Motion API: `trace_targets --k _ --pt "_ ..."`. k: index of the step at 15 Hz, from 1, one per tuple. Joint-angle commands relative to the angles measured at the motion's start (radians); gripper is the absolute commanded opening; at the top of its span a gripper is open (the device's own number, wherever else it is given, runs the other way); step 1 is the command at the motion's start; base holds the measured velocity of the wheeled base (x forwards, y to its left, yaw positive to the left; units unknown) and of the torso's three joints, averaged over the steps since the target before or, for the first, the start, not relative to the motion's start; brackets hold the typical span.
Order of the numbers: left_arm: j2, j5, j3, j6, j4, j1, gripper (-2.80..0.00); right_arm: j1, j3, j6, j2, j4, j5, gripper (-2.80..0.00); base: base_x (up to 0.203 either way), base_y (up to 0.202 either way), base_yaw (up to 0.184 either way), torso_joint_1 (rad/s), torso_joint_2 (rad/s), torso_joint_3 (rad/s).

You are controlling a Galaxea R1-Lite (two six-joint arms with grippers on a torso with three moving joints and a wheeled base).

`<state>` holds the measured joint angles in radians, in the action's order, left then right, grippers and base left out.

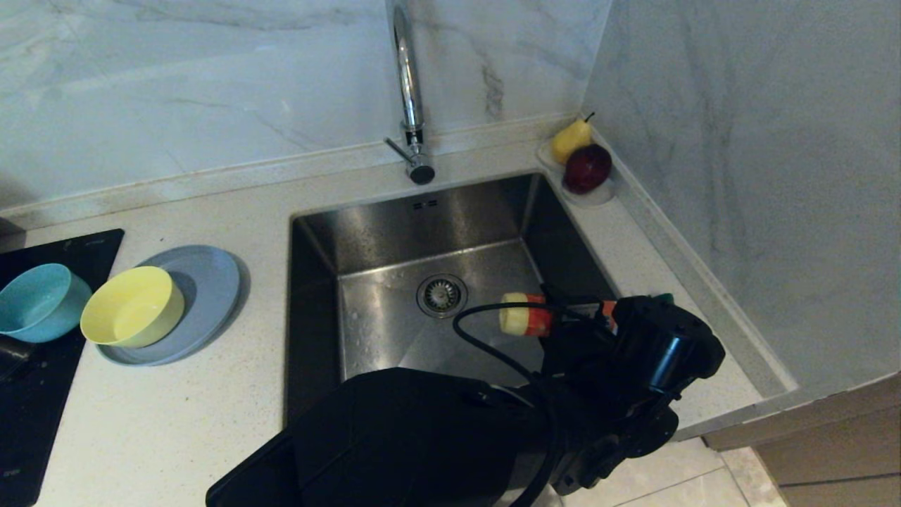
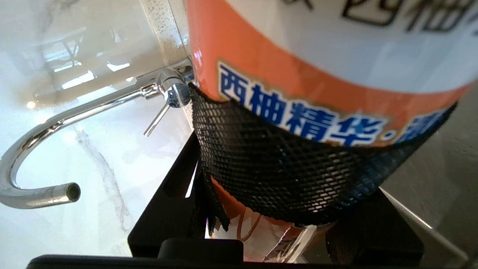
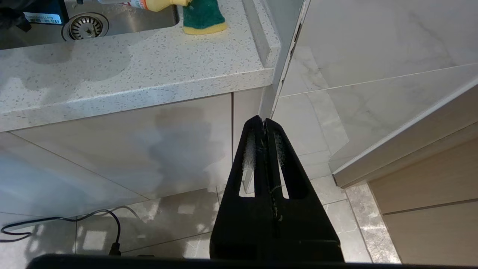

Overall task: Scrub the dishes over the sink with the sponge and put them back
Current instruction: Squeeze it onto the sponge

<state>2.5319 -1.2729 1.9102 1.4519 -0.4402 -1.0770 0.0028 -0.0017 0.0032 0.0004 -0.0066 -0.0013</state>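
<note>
My left pincer [image 1: 563, 320] grips the bottle [image 1: 524, 314] sideways over the sink [image 1: 366, 282], right pincer [image 3: 265, 125] shut empty; soaping step; next, squeeze onto sponge [image 3: 203, 16].

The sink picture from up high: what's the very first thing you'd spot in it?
Probably the left gripper, holding an orange-and-white detergent bottle sideways over the steel sink. Next come the bright dishes on the counter left of the sink: a yellow bowl sitting on a grey-blue plate, with a teal-blue bowl beside them. In the far corner, a yellow pear and a red apple share a white saucer.
</note>
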Motion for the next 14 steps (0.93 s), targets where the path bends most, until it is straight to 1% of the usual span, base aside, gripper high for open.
trace_targets --k 1,14 --pt "0.001 -0.006 0.000 0.010 0.001 -0.001 -2.80 0.000 0.000 -0.001 -0.002 0.000 0.000 -2.80 0.000 0.000 0.000 0.000 0.00 0.000" --pt "0.010 -0.008 0.000 0.012 -0.001 -0.008 -2.80 0.000 0.000 0.000 -0.002 -0.001 0.000 -2.80 0.000 0.000 0.000 0.000 0.00 0.000"
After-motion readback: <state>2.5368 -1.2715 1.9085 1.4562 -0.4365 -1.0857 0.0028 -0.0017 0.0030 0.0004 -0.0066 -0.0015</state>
